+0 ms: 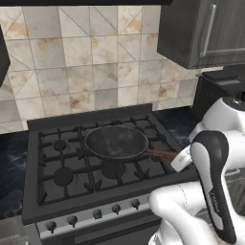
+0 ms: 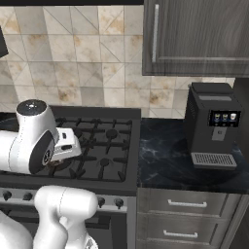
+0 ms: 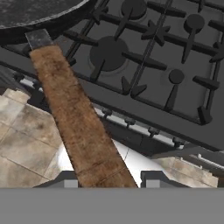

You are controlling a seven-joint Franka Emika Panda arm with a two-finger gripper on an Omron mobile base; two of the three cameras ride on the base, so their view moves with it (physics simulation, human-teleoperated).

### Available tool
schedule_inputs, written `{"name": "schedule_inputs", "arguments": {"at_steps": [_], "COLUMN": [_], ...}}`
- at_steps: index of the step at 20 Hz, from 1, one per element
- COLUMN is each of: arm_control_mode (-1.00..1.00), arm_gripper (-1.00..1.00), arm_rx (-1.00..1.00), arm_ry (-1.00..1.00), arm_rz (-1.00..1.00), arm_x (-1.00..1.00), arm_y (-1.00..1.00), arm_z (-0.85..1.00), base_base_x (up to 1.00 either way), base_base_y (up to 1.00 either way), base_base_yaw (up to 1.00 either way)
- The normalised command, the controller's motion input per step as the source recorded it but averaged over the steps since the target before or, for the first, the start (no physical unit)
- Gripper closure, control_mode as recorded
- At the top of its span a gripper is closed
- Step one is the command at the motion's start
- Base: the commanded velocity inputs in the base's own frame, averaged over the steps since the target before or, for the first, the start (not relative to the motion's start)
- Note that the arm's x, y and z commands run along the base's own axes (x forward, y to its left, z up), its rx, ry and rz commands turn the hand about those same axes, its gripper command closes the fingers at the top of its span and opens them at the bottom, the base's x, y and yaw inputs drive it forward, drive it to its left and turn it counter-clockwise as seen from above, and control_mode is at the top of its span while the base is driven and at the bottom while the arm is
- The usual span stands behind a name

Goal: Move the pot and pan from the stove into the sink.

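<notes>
The pan (image 1: 116, 141) is held up in the air above the stove (image 1: 62, 201), its brown handle (image 3: 76, 122) reaching toward the robot's side. In the hand view that handle runs down between the two fingertips (image 3: 65, 179) of the end effector (image 3: 107, 180), which is at the handle's outer end; the jaws stand narrow, one each side of the wood and right against it, so it looks like a grip on the pan handle.

Progress, as a judgement: early-to-mid. Pan already lifted, but it's not yet moved to the sink. No pot on the grates in either base view, so it may already be dealt with; can't confirm.

Left to do: carry the pan off the stove and set it in the basin. The coffee machine (image 2: 212, 126) stands on the dark surface (image 2: 160, 160) right of the stove.
</notes>
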Motion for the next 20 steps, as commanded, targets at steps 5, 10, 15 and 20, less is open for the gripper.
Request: {"name": "schedule_inputs", "arguments": {"at_steps": [5,10,15,20], "arm_control_mode": [-1.00,-1.00,-1.00,1.00], "arm_gripper": [1.00,1.00,1.00,1.00], "arm_rx": [0.00,0.01,0.00,0.00], "arm_ry": [-0.20,-0.16,0.00,0.00], "arm_rz": [0.06,0.02,0.00,0.00], "arm_x": [-0.56,-0.21,-0.02,0.00], "arm_y": [-0.13,-0.04,0.00,0.00], "arm_z": [0.00,0.00,0.00,0.00], "base_base_x": [0.00,0.00,0.00,-0.33], "base_base_y": [0.00,0.00,0.00,0.02], "base_base_yaw": [0.00,0.00,0.00,0.14]}}
